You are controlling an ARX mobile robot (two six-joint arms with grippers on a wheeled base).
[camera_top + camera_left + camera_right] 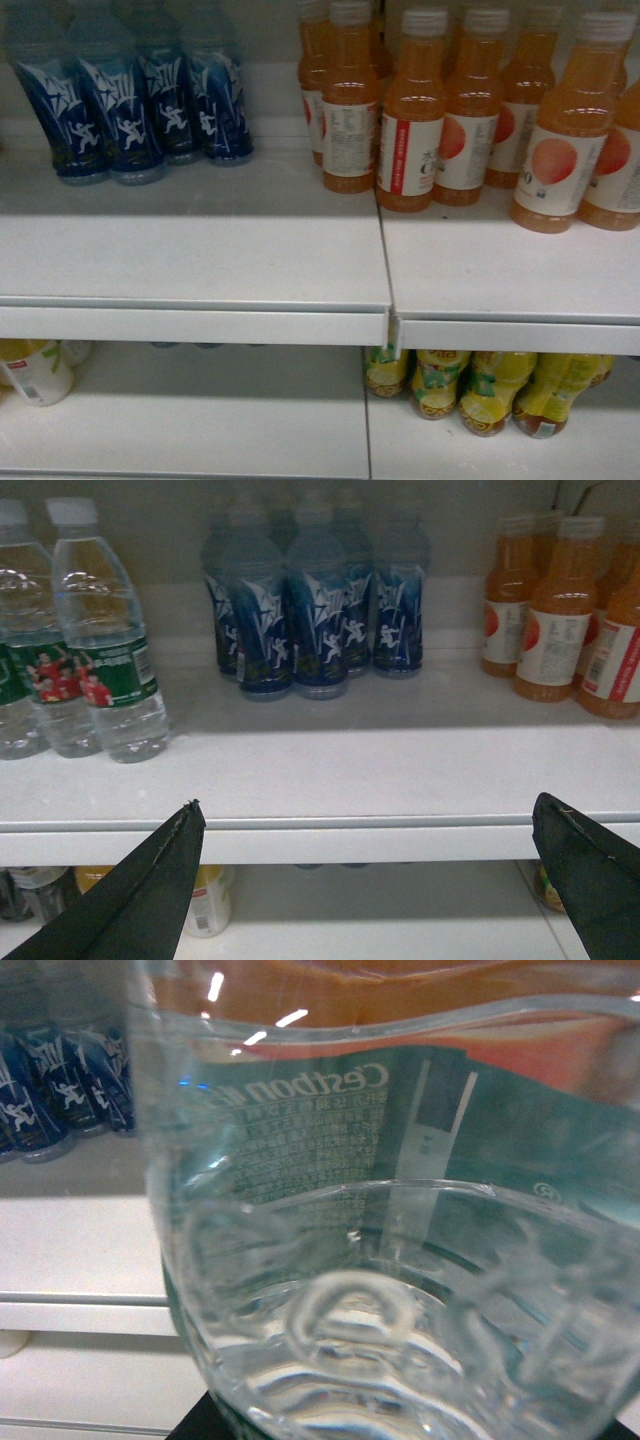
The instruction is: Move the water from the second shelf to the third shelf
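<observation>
Broadly, white shelving (200,250) fills the head view, its upper board running across the middle of the frame and a lower board along the bottom. On the upper board, orange juice bottles (440,110) crowd the upper right and blue sports-drink bottles (130,100) stand in the upper left. Beneath, yellow-labelled bottles (480,390) lean at lower right and a pale bottle (35,370) lies at lower left.

From the left wrist camera, the left gripper (370,880) is spread wide, its dark fingers (150,890) at the lower left and lower right corners with nothing between them, hanging in front of the shelf edge. More water bottles (100,630) with green labels stand at the left of that frame, beside the blue ones.

At the right wrist camera, the water (400,1260) fills nearly the whole frame: a clear ribbed bottle with a green label, pressed close to the lens, orange showing through its top. Only a dark sliver of the right gripper (205,1422) shows at the bottom edge beneath the bottle; I cannot tell how its jaws stand.
</observation>
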